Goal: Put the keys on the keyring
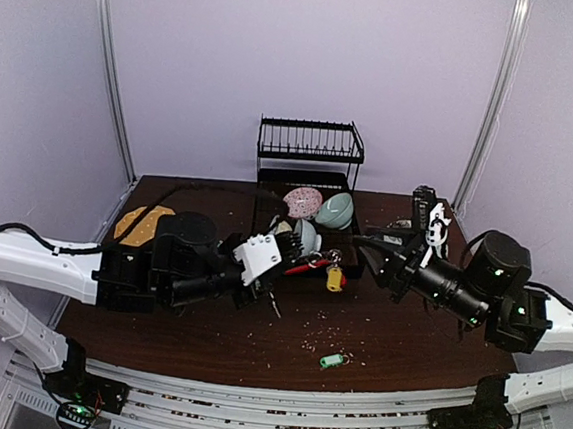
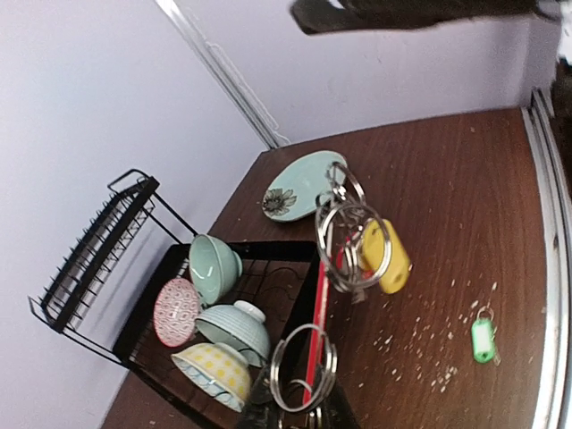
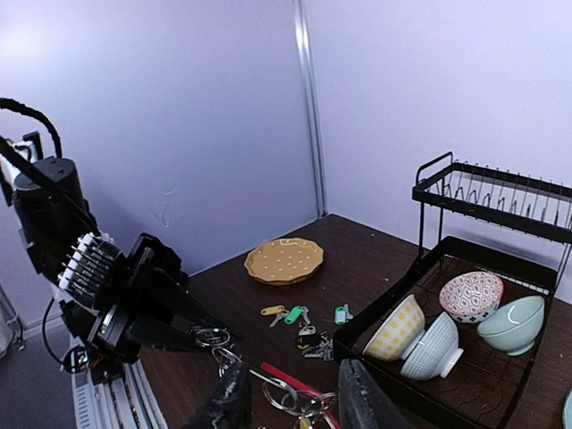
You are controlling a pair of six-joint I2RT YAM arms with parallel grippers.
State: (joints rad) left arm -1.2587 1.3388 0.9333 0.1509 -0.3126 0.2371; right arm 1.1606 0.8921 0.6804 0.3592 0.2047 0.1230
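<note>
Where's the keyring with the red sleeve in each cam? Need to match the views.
Top external: keyring at centre, just in front of the dish rack.
Left wrist: keyring at lower centre, red sleeve running upright; dish rack to its left.
Right wrist: keyring at bottom centre; dish rack at right.
Shared landmark: the black dish rack holding bowls.

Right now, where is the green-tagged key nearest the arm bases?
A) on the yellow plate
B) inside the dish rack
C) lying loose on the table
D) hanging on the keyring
C: the green-tagged key lies alone on the table, well apart from the keyring.
</note>
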